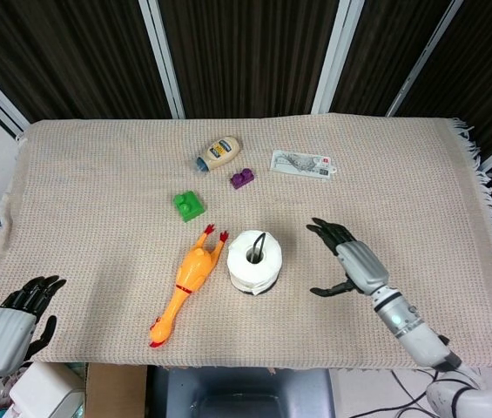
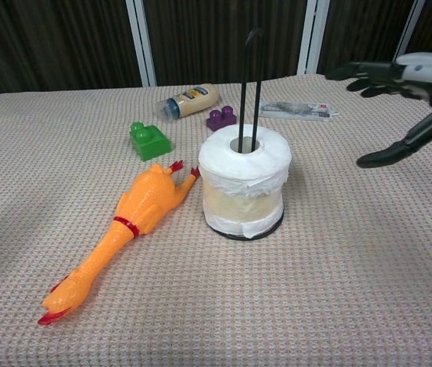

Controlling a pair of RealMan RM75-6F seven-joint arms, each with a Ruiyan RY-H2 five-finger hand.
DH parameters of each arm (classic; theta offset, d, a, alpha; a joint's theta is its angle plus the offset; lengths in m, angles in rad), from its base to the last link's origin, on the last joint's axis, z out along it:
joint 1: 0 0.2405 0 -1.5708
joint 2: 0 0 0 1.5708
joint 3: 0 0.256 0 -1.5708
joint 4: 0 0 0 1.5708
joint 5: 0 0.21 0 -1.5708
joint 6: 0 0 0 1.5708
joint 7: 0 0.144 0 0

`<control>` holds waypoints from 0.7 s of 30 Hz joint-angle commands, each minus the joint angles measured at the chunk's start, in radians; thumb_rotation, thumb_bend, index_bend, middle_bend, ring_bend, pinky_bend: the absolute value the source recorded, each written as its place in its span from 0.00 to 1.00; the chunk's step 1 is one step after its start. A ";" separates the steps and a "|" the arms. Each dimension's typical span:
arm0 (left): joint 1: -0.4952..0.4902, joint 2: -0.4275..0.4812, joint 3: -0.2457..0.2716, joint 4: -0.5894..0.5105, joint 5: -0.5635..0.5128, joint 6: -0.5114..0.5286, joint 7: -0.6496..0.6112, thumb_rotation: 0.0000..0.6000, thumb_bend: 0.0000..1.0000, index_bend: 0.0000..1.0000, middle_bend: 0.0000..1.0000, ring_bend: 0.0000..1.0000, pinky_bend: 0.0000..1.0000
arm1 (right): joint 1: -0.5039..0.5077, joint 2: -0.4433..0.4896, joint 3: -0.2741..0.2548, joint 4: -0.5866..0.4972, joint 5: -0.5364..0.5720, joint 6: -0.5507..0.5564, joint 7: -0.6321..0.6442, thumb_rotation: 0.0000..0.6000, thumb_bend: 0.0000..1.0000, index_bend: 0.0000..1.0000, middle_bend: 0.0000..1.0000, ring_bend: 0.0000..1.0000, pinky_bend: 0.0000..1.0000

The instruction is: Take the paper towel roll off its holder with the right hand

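The white paper towel roll [image 1: 253,259] [image 2: 245,180] stands on its black holder, whose thin loop rod [image 2: 249,84] rises through the core. My right hand [image 1: 347,259] [image 2: 399,95] hovers open above the cloth to the right of the roll, fingers spread toward it, thumb lowered, well apart from the paper. My left hand [image 1: 12,318] is at the table's near left corner, fingers loosely curled with nothing in them; only the head view shows it.
An orange rubber chicken [image 1: 186,283] [image 2: 124,228] lies just left of the roll. Behind are a green block [image 1: 188,205], a purple block [image 1: 242,179], a mayonnaise bottle [image 1: 219,153] and a flat packet [image 1: 302,164]. The woven cloth [image 1: 97,174] covers the table.
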 commanded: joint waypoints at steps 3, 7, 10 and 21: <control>0.008 -0.001 0.004 0.008 0.013 0.015 -0.006 1.00 0.55 0.17 0.17 0.16 0.37 | 0.075 -0.091 0.028 -0.017 0.102 -0.074 -0.102 1.00 0.07 0.00 0.00 0.00 0.06; 0.011 -0.001 0.005 0.011 0.020 0.023 -0.013 1.00 0.55 0.17 0.17 0.16 0.37 | 0.115 -0.158 0.036 0.000 0.152 -0.081 -0.171 1.00 0.07 0.00 0.00 0.00 0.04; 0.014 0.000 0.005 0.013 0.024 0.031 -0.020 1.00 0.55 0.17 0.18 0.16 0.37 | 0.137 -0.211 0.039 0.019 0.184 -0.067 -0.231 1.00 0.07 0.00 0.00 0.00 0.03; 0.017 0.002 0.010 0.022 0.043 0.038 -0.028 1.00 0.55 0.18 0.18 0.16 0.37 | 0.192 -0.351 0.039 0.095 0.284 -0.006 -0.410 1.00 0.07 0.00 0.00 0.00 0.03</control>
